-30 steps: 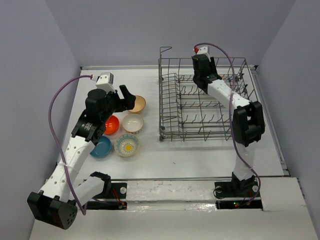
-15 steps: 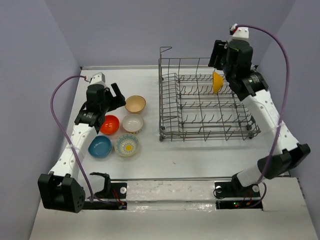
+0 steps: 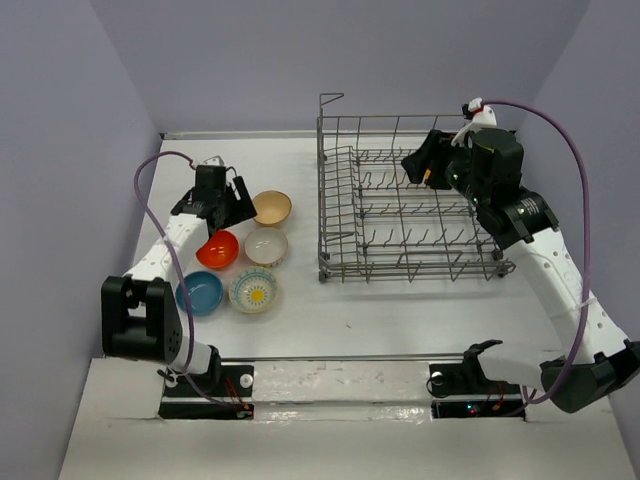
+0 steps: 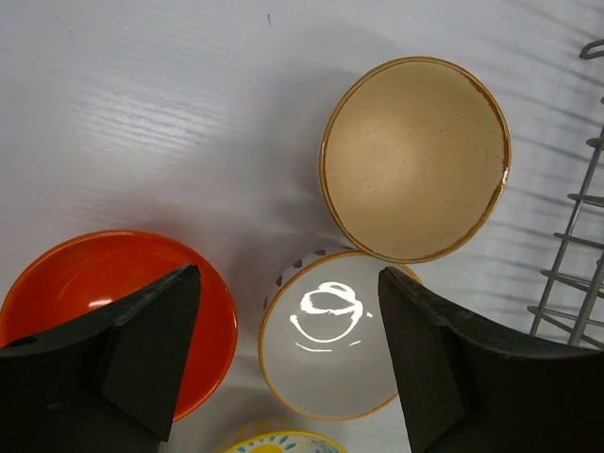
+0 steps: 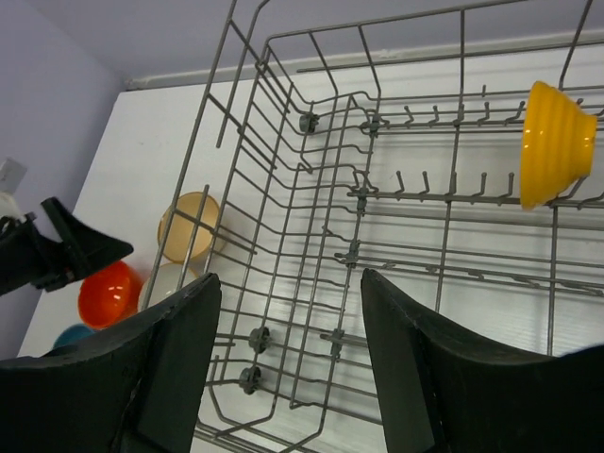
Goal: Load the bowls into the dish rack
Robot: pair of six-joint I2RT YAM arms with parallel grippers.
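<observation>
Five small round bowls (image 3: 200, 293) wait left of the grey wire dish rack (image 3: 335, 215); one yellow bowl (image 5: 557, 142) stands inside. Left gripper (image 4: 288, 283), wide open and empty, hovers near the white bowl (image 4: 330, 363); next it should lower and pinch the rim. Right gripper (image 5: 290, 283) gapes empty.

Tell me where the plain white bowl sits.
In the top view the plain white bowl sits on the table left of the dish rack, just nearer the arms than the tan bowl and right of the orange-red bowl.
</observation>
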